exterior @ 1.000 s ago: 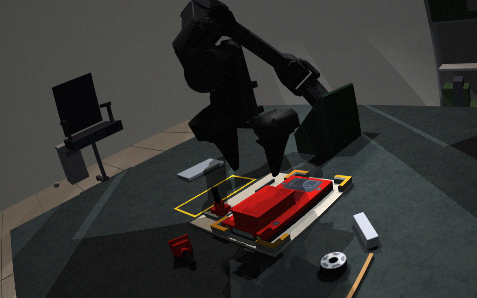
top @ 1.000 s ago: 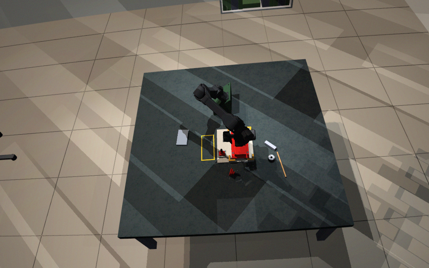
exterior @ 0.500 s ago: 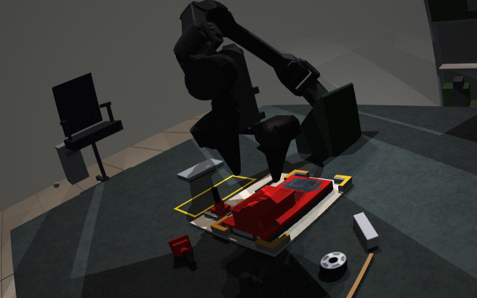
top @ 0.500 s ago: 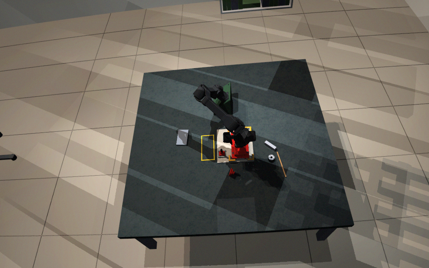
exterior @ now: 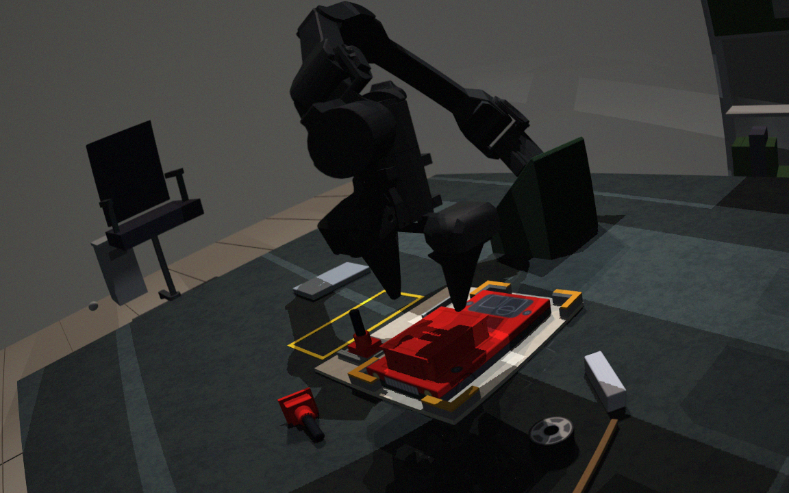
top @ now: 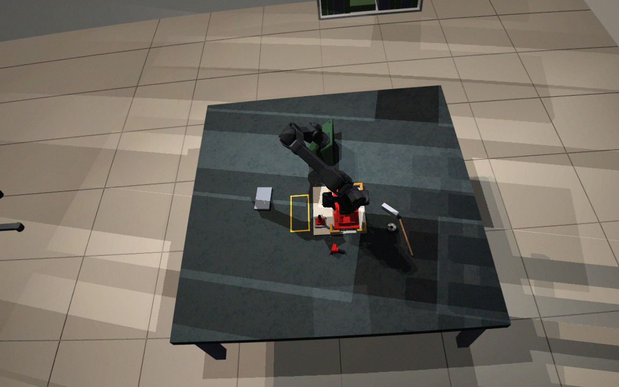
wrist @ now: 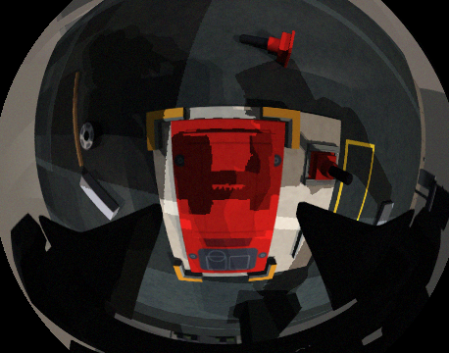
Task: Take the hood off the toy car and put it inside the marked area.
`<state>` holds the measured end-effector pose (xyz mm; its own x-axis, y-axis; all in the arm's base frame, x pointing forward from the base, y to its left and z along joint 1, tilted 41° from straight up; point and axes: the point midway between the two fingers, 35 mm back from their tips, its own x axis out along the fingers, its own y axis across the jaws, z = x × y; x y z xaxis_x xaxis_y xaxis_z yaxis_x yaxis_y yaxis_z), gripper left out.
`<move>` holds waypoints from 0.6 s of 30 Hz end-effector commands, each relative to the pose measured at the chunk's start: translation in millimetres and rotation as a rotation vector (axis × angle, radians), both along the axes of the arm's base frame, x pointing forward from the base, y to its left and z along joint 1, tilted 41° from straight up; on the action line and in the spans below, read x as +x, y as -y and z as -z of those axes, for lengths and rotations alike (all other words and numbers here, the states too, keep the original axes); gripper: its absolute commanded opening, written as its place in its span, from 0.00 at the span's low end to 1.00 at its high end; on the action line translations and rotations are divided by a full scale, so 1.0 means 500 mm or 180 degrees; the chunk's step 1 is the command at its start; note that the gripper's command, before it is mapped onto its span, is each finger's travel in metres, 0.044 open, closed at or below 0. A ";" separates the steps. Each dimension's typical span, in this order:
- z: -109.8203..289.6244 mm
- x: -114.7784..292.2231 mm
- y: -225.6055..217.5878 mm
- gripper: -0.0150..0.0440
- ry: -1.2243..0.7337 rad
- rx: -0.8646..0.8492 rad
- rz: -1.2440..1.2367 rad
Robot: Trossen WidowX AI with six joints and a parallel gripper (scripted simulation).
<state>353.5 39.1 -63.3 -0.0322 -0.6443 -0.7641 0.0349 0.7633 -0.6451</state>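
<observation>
Your hood (exterior: 500, 305) sits on the toy car (exterior: 446, 349), at the end nearest the arm's base, the car lying in its cream tray (exterior: 511, 361) on the bench (exterior: 692, 294). In the wrist view the car's long axis runs 12 to 6, hood at 6, between the fingers (exterior: 424, 294). They stand spread wide, holding nothing, just above it. The yellow marked area (top: 299, 213) lies at 9 o'clock of the tray in the top view.

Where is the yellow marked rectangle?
In the top view, the yellow outline lies on the table just left of the white board holding the red toy car.
</observation>
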 end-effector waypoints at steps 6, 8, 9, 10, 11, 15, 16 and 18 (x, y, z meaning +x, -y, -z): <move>0.011 -0.002 0.012 1.00 -0.0015 -0.0011 -0.0002; 0.013 -0.002 0.013 1.00 -0.0015 -0.0011 -0.0002; 0.014 -0.002 0.014 1.00 -0.0015 -0.0011 -0.0002; 0.015 -0.002 0.015 1.00 -0.0015 -0.0011 -0.0002; 0.016 -0.002 0.016 1.00 -0.0015 -0.0012 -0.0002; 0.020 -0.003 0.019 1.00 -0.0015 -0.0012 -0.0002; 0.021 -0.003 0.020 1.00 -0.0015 -0.0012 -0.0002; 0.023 -0.003 0.022 1.00 -0.0015 -0.0012 -0.0002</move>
<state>352.7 31.8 -72.9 -0.0320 -0.6447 -0.7637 0.0349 0.7630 -0.6455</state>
